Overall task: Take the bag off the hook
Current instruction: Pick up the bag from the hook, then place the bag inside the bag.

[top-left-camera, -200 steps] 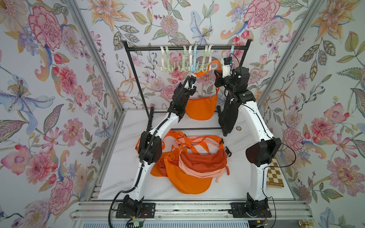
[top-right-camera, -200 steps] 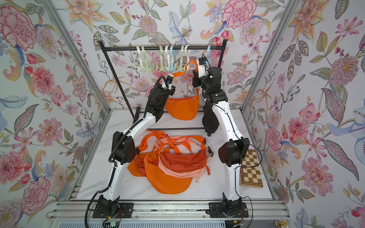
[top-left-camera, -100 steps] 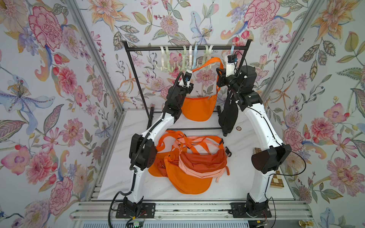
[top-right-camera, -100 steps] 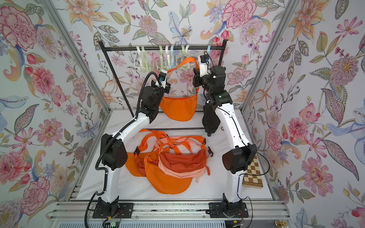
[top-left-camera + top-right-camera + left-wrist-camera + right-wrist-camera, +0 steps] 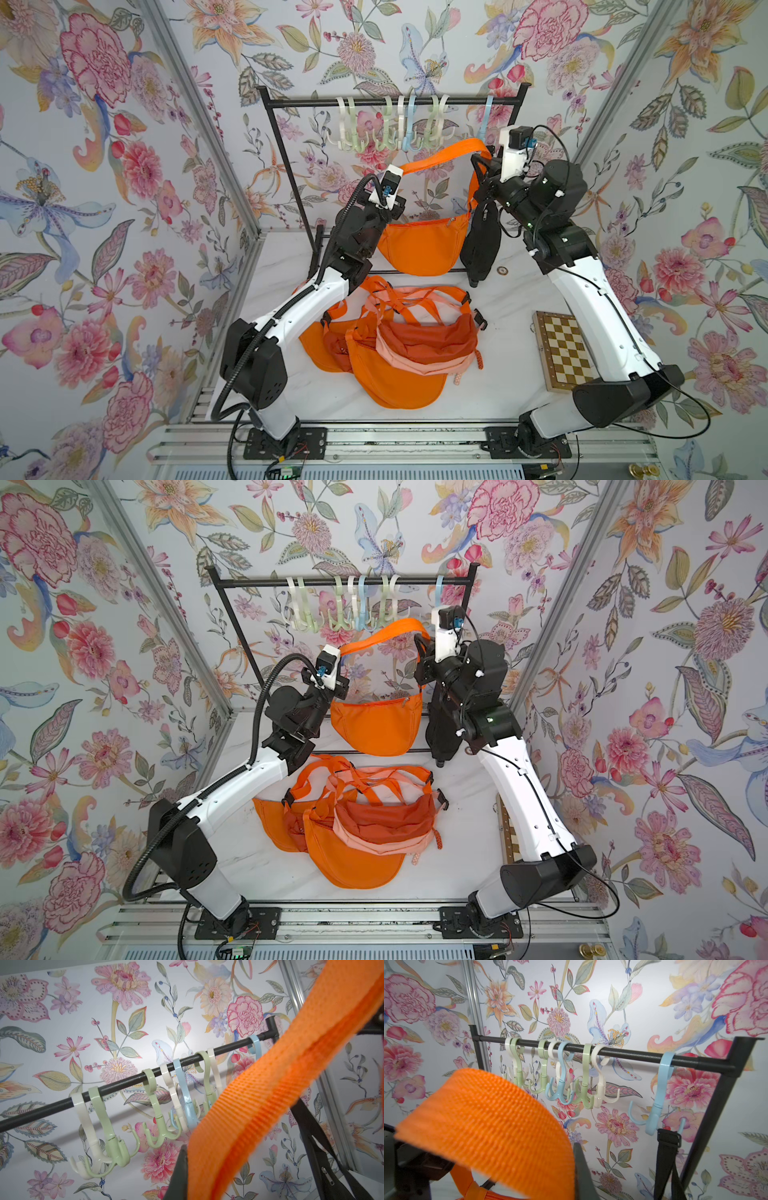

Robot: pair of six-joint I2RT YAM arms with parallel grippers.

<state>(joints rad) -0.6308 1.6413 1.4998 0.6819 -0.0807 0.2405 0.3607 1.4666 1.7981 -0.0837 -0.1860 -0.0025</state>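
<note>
An orange bag (image 5: pixel 419 249) (image 5: pixel 376 729) hangs in the air in front of the rack, carried by its orange strap (image 5: pixel 446 150) (image 5: pixel 384 634). The strap arcs just below the pastel hooks (image 5: pixel 390 131) (image 5: pixel 345 613) and rests on none of them. My left gripper (image 5: pixel 400 173) (image 5: pixel 197 1188) is shut on the strap's left end; one dark finger (image 5: pixel 178 1172) shows beside the webbing (image 5: pixel 270 1084). My right gripper (image 5: pixel 484 160) (image 5: pixel 560 1184) is shut on the right end, with the strap (image 5: pixel 488 1115) curling over it.
A black bag (image 5: pixel 480 245) (image 5: pixel 442 725) hangs from the blue hook (image 5: pixel 487 118) (image 5: pixel 658 1101) at the right end of the black rail (image 5: pixel 374 100). A pile of orange bags (image 5: pixel 399 353) lies on the white table (image 5: pixel 507 374), with a chessboard (image 5: pixel 561 353) at the right.
The strap has come up and forward from the hooks. The left arm has swung left and its elbow has dropped; the right arm has drawn back to the right. The bag hangs higher.
</note>
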